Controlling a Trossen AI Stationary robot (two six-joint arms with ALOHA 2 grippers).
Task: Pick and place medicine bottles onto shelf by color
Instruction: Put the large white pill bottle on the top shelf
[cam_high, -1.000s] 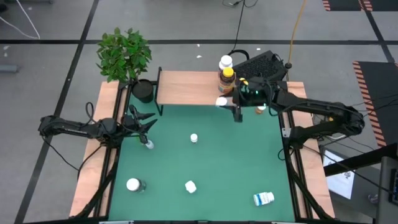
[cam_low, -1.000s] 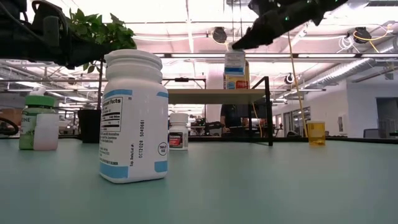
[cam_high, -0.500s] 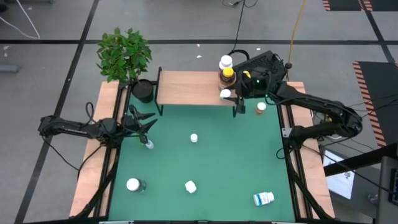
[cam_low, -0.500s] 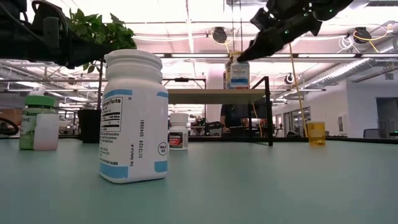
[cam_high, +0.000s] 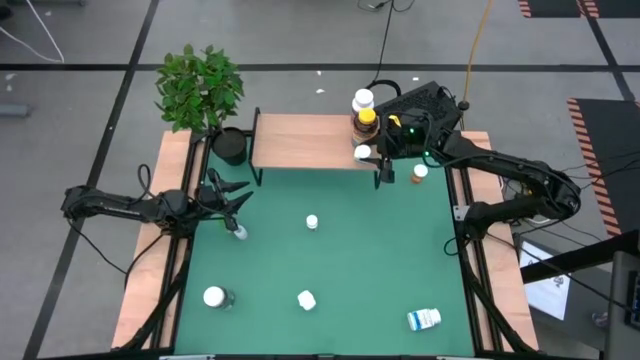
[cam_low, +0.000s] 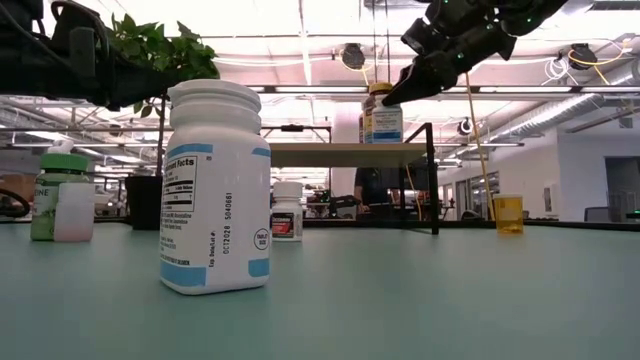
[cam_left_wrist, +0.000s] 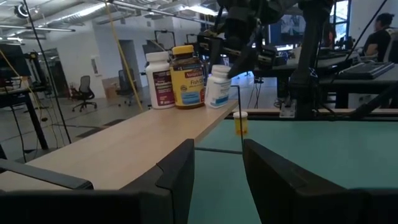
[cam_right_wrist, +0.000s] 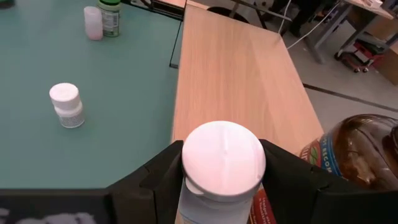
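R claw shut on white-capped bottle, at shelf front-R corner, just beside amber bottle. Risk: sits near edge; a skewed release may tip it off or knock amber. L claw part-open, empty.

- We saw bright ceiling strip lights glaring in the low view.
- The nearest white bottle stood sharp; our shadows stayed soft.
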